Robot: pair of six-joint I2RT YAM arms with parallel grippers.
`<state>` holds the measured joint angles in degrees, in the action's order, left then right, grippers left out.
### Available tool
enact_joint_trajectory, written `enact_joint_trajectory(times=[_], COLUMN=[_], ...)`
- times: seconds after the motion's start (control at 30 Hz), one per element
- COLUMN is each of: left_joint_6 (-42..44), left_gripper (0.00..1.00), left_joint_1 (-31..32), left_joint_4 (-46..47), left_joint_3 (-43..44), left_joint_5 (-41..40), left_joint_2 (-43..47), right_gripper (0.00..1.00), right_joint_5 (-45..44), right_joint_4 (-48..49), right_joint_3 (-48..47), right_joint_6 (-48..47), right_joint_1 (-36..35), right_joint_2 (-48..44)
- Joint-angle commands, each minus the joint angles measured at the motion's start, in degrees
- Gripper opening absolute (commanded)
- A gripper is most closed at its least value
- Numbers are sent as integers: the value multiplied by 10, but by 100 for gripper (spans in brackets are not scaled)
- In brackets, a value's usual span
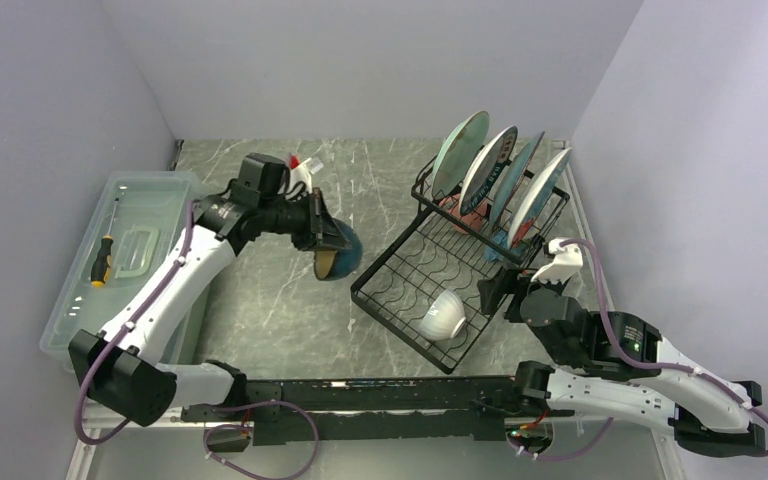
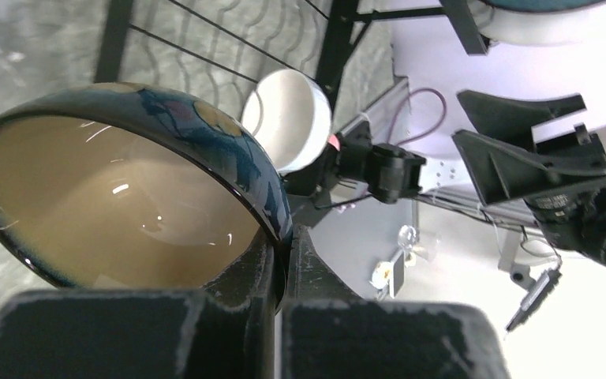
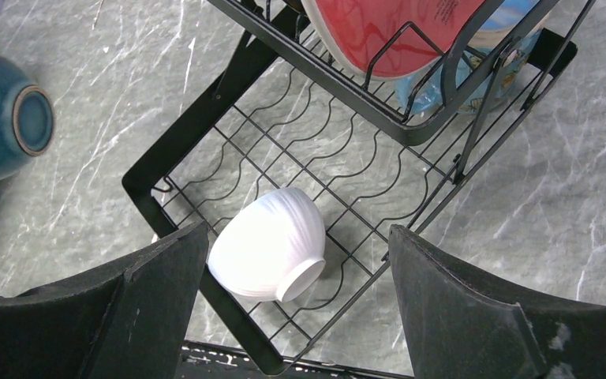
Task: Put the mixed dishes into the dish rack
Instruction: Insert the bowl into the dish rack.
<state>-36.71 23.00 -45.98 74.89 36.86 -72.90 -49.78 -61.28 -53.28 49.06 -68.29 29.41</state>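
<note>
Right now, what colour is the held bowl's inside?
The bowl is glossy tan inside, dark blue outside; best in the left wrist view.

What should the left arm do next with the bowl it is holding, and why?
Probably carry the dark bowl over the dish rack's lower tier, to the bare wire beside the white bowl. The left gripper is shut on its rim, short of the rack; plates occupy the upright slots, and the right gripper hangs open above the white bowl.
</note>
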Motion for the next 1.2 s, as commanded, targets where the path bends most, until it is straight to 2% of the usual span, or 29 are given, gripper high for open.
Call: enact_joint_trajectory(times=[0.0,0.33,0.53,0.7,0.87,1.1,1.17], left_joint_6=[-66,-179,-190,-235,-255,-373,-381], left_gripper=[0,0,0,0,0,0,0], left_joint_1=[45,102,121,126,127,128,129], left_joint_4=[155,394,470,585,643,853,874], left_joint_3=[-13,-83,-95,-119,-127,-182,-189], left_joint_5=[79,150,205,253,271,293,296], left_joint_2=[5,-33,-71,-108,-132,-182,-193], right_gripper=[87,87,87,87,87,87,87], right_joint_5=[2,6,6,7,7,7,7], right_joint_4=[12,13,15,15,9,6,6], right_joint_3=[-2,-5,-6,-9,-7,-9,-9], right_joint_6=[-2,1,0,1,9,10,10], right_joint_1=[1,1,1,1,1,1,1], right_joint_2=[8,17,24,26,22,20,22])
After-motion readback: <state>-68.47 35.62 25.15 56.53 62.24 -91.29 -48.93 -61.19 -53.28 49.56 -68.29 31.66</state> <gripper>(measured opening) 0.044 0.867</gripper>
